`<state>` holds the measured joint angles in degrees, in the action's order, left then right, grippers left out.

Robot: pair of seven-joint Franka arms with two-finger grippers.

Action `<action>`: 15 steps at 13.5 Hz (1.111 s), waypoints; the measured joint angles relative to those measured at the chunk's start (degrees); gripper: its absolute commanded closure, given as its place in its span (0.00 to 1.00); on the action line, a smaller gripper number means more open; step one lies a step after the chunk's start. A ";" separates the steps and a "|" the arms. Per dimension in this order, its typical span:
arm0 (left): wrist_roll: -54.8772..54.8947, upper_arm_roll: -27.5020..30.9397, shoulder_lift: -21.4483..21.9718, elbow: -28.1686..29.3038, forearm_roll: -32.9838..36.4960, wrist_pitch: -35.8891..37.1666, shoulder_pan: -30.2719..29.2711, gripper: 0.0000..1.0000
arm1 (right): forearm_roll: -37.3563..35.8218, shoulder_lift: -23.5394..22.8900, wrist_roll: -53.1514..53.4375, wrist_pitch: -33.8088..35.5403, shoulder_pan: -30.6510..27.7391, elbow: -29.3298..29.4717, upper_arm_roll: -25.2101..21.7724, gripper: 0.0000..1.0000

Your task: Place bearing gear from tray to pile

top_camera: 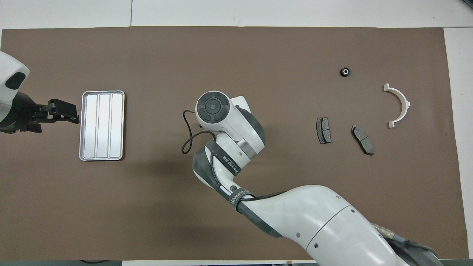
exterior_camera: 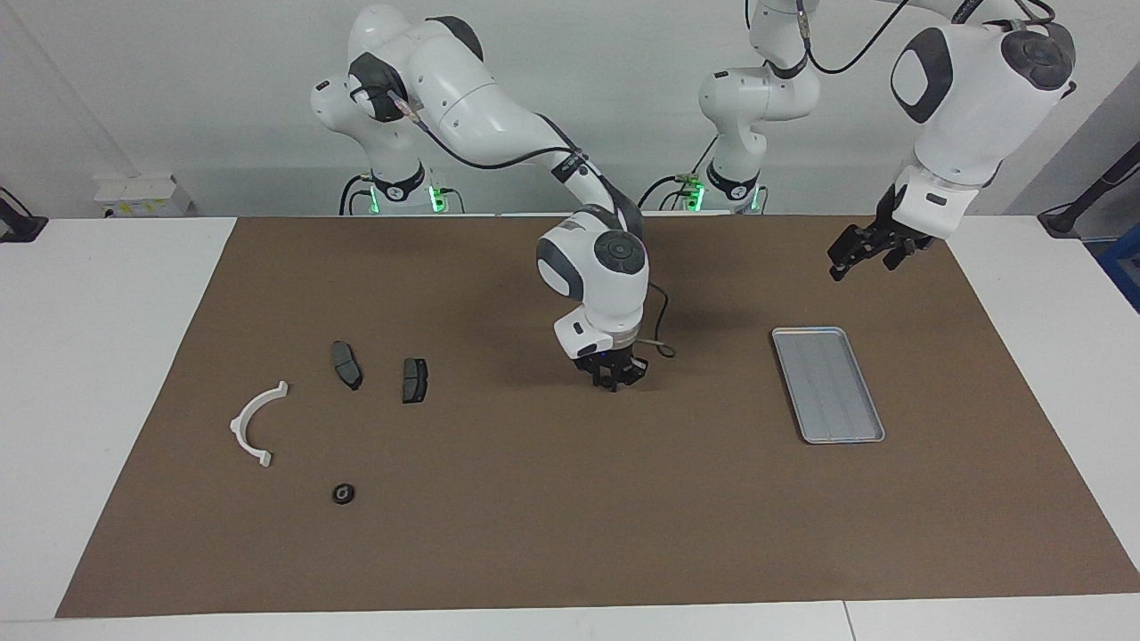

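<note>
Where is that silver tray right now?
The tray lies flat on the brown mat toward the left arm's end of the table, empty.

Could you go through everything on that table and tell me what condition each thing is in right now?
Tray: empty, flat on the mat.
Right gripper: down at the mat's middle, shut on a small dark part.
Left gripper: open, raised beside the tray, waiting.
Two brake pads: lying flat, apart.
White half-ring bracket: lying flat, untouched.
Bearing gear: resting alone beside the bracket.

Right end effector [exterior_camera: 613, 385] closed, low
</note>
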<state>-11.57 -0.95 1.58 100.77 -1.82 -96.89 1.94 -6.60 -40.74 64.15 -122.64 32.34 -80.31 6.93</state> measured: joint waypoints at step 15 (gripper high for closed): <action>0.00 -0.11 0.73 -3.91 0.00 5.01 0.00 0.00 | -1.54 2.39 -48.19 11.94 -24.15 7.79 -0.09 1.00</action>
<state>-11.57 -1.06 2.32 96.86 -1.82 -91.87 1.94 -8.14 -38.35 15.96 -110.70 8.19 -72.52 6.85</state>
